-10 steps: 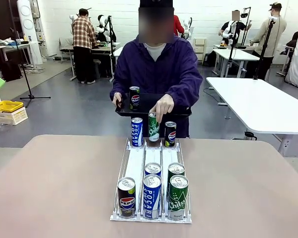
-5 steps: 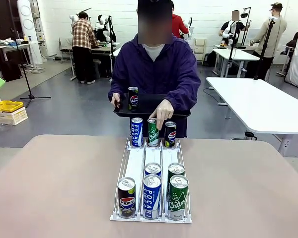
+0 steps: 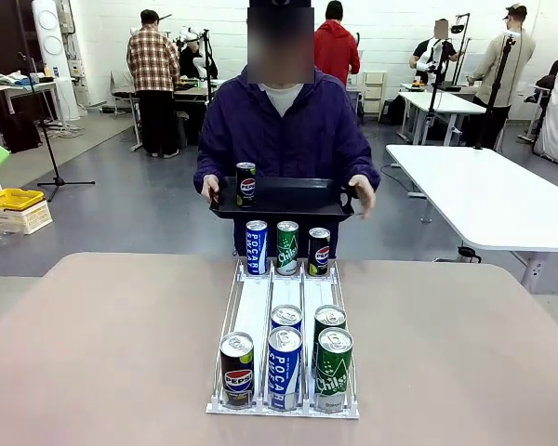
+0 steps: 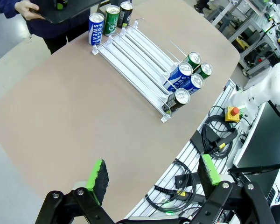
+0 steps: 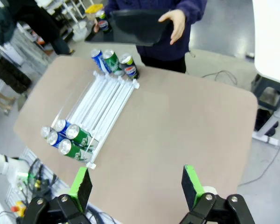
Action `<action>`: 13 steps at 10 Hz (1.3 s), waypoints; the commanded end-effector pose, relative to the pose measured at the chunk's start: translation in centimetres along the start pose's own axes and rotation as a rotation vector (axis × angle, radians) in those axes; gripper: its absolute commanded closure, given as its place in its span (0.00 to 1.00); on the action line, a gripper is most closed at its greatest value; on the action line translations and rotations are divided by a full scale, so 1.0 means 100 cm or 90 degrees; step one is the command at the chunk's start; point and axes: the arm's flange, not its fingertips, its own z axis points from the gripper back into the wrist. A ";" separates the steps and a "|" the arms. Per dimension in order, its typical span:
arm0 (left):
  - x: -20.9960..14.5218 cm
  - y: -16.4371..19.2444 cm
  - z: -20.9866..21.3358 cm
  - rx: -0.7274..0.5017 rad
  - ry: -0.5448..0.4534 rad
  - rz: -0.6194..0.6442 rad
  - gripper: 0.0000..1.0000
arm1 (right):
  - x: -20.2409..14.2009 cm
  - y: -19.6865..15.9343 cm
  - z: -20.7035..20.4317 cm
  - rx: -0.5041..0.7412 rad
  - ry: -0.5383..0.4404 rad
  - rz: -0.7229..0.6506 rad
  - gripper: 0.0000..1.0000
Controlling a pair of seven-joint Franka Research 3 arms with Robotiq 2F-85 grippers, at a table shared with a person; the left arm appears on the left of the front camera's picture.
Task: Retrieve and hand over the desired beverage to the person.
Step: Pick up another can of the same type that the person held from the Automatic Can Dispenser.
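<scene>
The person [image 3: 279,130] in a dark purple jacket stands at the far side and holds a black tray [image 3: 288,197] with both hands. A Pepsi can [image 3: 246,184] stands on the tray's left part. On the table lies a white lane rack [image 3: 256,311]. At its far end stand a blue Pocari can [image 3: 256,247], a green Chilsung can [image 3: 287,247] and a Pepsi can [image 3: 319,251]. At its near end stand a Pepsi can [image 3: 236,370], Pocari cans [image 3: 284,368] and green cans [image 3: 334,368]. My left gripper [image 4: 153,176] and right gripper [image 5: 136,185] hang open, high above the table.
A white table [image 3: 484,195] stands behind on the right, and a yellow bin [image 3: 12,199] sits on the floor at the left. Other people work at tables farther back. Cables and a red stop button [image 4: 234,112] lie off the table's near edge.
The person let go of the green can at the rack's far end, moved that hand back to the tray's right edge and straightened up. Both grippers stayed open.
</scene>
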 end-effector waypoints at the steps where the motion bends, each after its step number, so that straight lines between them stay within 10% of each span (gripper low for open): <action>1: 0.001 0.001 0.000 -0.007 -0.005 -0.004 0.00 | 0.024 0.044 -0.026 -0.054 0.109 0.020 0.00; 7: 0.001 0.001 0.000 -0.007 -0.005 -0.004 0.00 | 0.033 0.220 -0.175 -0.225 0.274 -0.078 0.00; 13: 0.001 0.001 0.000 -0.007 -0.005 -0.004 0.00 | 0.025 0.252 -0.228 -0.192 0.323 -0.051 0.00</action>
